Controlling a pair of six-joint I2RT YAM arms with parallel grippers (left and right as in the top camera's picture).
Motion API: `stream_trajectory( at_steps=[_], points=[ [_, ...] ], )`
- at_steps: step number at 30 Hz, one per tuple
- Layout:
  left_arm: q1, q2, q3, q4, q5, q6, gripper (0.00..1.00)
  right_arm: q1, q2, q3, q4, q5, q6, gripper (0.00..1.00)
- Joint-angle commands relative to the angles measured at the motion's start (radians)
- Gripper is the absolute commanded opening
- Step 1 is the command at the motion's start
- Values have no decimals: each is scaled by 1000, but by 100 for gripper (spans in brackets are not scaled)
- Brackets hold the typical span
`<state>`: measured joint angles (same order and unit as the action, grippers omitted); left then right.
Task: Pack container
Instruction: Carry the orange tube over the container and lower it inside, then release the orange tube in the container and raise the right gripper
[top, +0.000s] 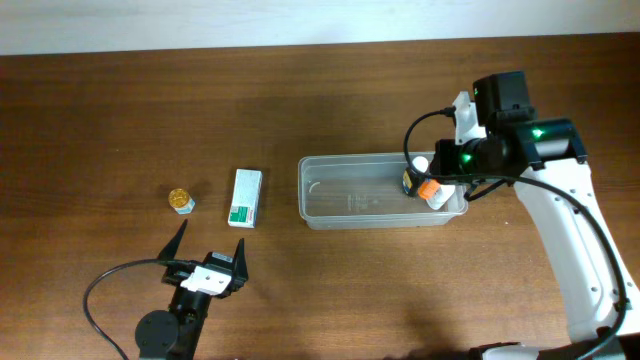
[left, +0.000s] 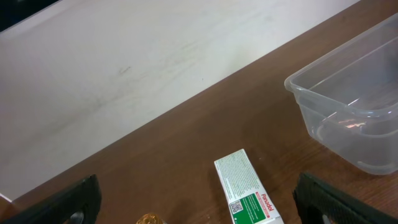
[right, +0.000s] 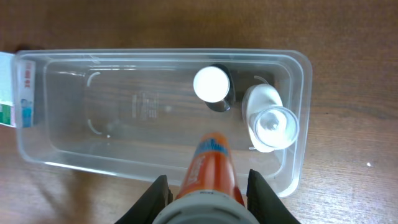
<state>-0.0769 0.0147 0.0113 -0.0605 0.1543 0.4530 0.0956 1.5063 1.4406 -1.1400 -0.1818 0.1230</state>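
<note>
The container (top: 340, 195) sits right of centre on the wooden table (top: 120, 110), a white-capped dark bottle (right: 210, 84) and a white bottle (right: 270, 121) standing at its right end; the right gripper (right: 208, 186) clamps an orange bottle (right: 210, 158) above that end; the left gripper (top: 208, 245), spread wide and empty, hangs near a white-and-green box (top: 245, 197) and a small gold jar (top: 181, 201).

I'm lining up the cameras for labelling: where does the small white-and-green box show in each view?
Overhead: the box lies left of centre, just left of the container.
Left wrist: box at bottom centre, container at right.
Right wrist: only a sliver of box at the left edge, beside the container.
Shared landmark: the container.
</note>
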Motion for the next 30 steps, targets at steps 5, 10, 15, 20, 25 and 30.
stream_trajectory(
  at_steps=[5, 10, 15, 20, 25, 30],
  points=[
    [6, -9, -2, -5, 14, 5, 100, 11, -11, -121, 107, 10, -101, 20],
    [6, -9, -2, -5, 14, 5, 99, 11, -11, -156, 135, 10, -116, 20],
    [6, -9, -2, -5, 14, 5, 99, 11, -11, -181, 136, 10, -135, 20],
    [6, -9, -2, -5, 14, 5, 99, 11, -11, -211, 158, 10, -136, 21],
    [6, -9, -2, -5, 14, 5, 99, 25, -11, -237, 179, 10, -146, 21],
    [6, -9, -2, -5, 14, 5, 99, 62, -11, -262, 210, 12, -145, 21]
  ],
)
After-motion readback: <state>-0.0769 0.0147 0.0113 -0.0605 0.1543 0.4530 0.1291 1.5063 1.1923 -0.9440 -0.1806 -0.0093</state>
